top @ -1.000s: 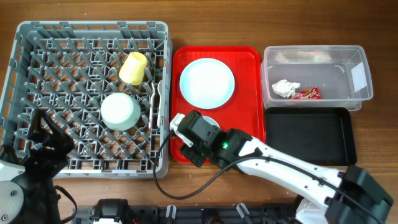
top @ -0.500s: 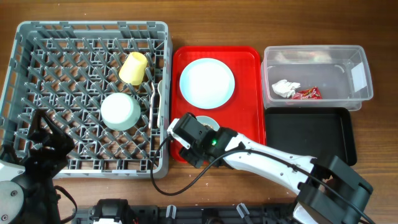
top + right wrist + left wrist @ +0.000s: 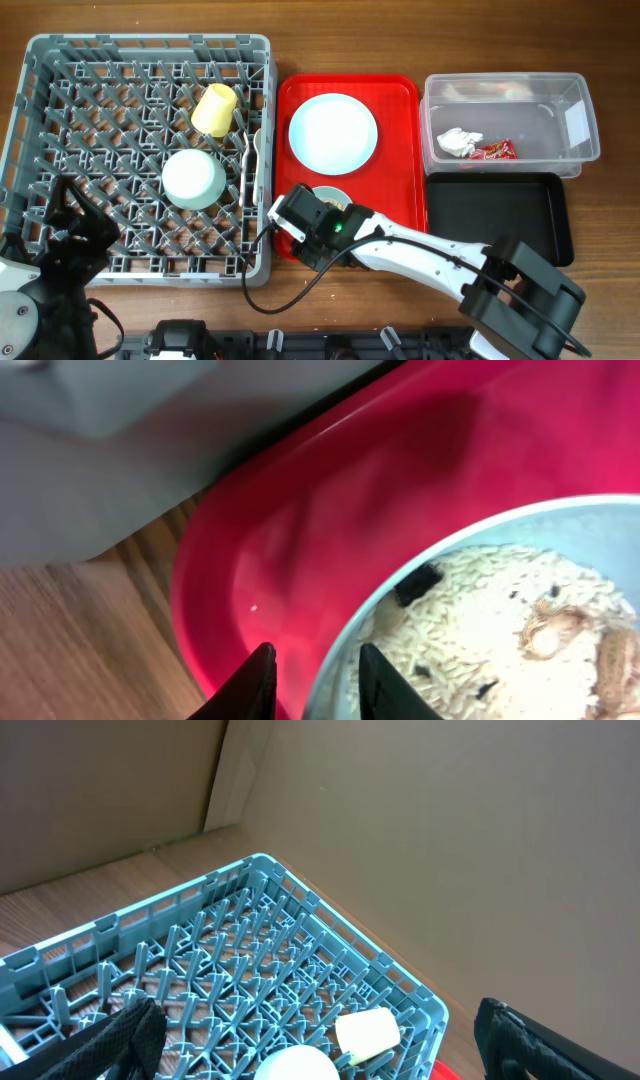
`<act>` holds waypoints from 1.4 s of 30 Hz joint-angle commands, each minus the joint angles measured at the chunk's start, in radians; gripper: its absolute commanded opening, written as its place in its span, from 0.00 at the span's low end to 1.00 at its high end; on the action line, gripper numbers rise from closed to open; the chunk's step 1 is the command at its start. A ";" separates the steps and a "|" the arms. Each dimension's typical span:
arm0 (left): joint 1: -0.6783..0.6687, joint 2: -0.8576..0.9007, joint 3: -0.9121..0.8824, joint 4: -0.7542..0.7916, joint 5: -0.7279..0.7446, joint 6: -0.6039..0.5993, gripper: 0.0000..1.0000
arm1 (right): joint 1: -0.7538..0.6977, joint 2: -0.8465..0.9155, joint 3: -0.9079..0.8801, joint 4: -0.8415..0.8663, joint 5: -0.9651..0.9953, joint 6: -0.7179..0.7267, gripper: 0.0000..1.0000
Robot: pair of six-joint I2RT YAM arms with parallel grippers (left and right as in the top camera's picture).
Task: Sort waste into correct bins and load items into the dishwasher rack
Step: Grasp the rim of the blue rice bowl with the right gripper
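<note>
The right gripper (image 3: 312,652) hangs over the near-left corner of the red serving tray (image 3: 400,200). Its jaws are narrowed to a small gap and stand astride the rim of a pale blue bowl (image 3: 500,532): one finger outside the wall, the other inside, above the food. A sliver of red shows between the outer finger and the bowl wall. So the pinch does not look made yet, and nothing appears to be held.

The bowl sits on the near part of the tray, just this side of the light blue plate (image 3: 333,132). It holds beige rice scraps (image 3: 470,620) with a few dark flecks and brownish bits.

The bowl is probably thin, stiff plastic, light even with its load, with a smooth wall that could slip in a shallow bite. The rim is the only hold available. A deep pinch there, with the inner finger kept off the rice, should work best. Hanging from one edge, the bowl will tend to tilt, and the loose rice spills easily, so it needs to travel level. The rice most likely belongs in the black tray (image 3: 497,215) at the near right. The bowl then belongs in the grey dishwasher rack (image 3: 150,40) on the left.

The left gripper (image 3: 315,1025) hovers over the rack's near-left corner, its jaws spread wide and empty.
</note>
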 commanded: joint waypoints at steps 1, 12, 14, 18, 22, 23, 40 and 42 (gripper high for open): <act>0.008 -0.001 0.006 0.002 -0.016 -0.010 1.00 | 0.002 0.010 0.011 0.053 0.103 -0.017 0.26; 0.008 -0.001 0.006 0.002 -0.016 -0.010 1.00 | 0.002 0.010 0.028 0.034 0.104 -0.017 0.14; 0.008 -0.001 0.006 0.002 -0.016 -0.010 1.00 | 0.002 0.010 0.028 0.034 0.104 -0.017 0.14; 0.008 -0.001 0.006 0.002 -0.016 -0.010 1.00 | 0.002 0.002 0.029 0.019 0.104 -0.017 0.24; 0.008 -0.001 0.006 0.002 -0.016 -0.010 1.00 | 0.002 -0.009 0.029 0.018 0.104 -0.017 0.27; 0.008 -0.001 0.006 0.002 -0.016 -0.010 1.00 | 0.002 -0.009 0.029 0.018 0.104 -0.017 0.27; 0.008 -0.001 0.006 0.002 -0.016 -0.010 1.00 | 0.002 -0.012 0.069 -0.034 0.108 -0.017 0.26; 0.008 -0.001 0.006 0.002 -0.016 -0.010 1.00 | 0.002 -0.012 0.069 -0.048 0.108 -0.017 0.21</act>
